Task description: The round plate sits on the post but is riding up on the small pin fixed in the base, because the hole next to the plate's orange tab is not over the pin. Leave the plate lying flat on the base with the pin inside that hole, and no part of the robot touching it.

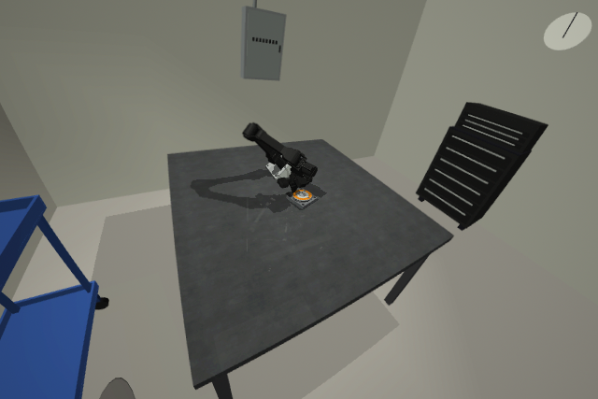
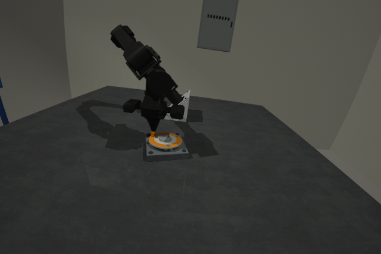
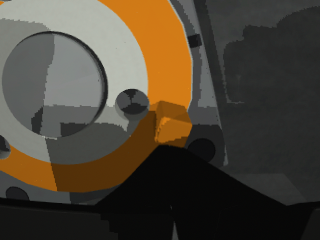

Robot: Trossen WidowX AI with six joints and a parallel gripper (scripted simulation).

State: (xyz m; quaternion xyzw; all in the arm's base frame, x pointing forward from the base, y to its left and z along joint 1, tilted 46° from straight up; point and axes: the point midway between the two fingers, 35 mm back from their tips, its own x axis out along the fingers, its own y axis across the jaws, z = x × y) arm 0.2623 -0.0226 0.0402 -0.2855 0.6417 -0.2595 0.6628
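Round plate [image 3: 100, 60], orange-ringed with a pale inner band, is seen filling the upper left of the wrist view, seated around the grey post [image 3: 56, 80] at its centre. Nearest the lens, the black pincer [image 3: 172, 216] is seen clenched, its two fingers pressed together with only a thin seam between them and nothing held. Its tip is placed right at the orange tab [image 3: 170, 123], which juts from the plate's rim at about four o'clock; contact appears likely, though the shadow there makes this hard to confirm. Just inside the tab, at ten o'clock from it, a small dark hole [image 3: 132, 102] is visible in the plate; whether the pin is in it cannot be told. Beyond the rim, a corner hole of the grey base [image 3: 203, 147] is seen at five o'clock from the tab.

In the exterior view, the plate [image 2: 164, 140] is shown on the square base [image 2: 166, 153], which lies on the dark tabletop [image 2: 215, 198]. The tab [image 2: 152, 134] is found at the plate's ten o'clock, with the pincer [image 2: 153, 128] pointing straight down onto it. The arm [image 2: 144, 63] is leaned up and away toward eleven o'clock. Farther back, a grey wall cabinet [image 2: 218, 22] is hung at one o'clock.

From the top view, the base [image 1: 304, 200] is seen on the far half of the tabletop [image 1: 290, 263], with a black drawer unit [image 1: 477, 163] at three o'clock and a blue cart [image 1: 43, 317] at eight o'clock.
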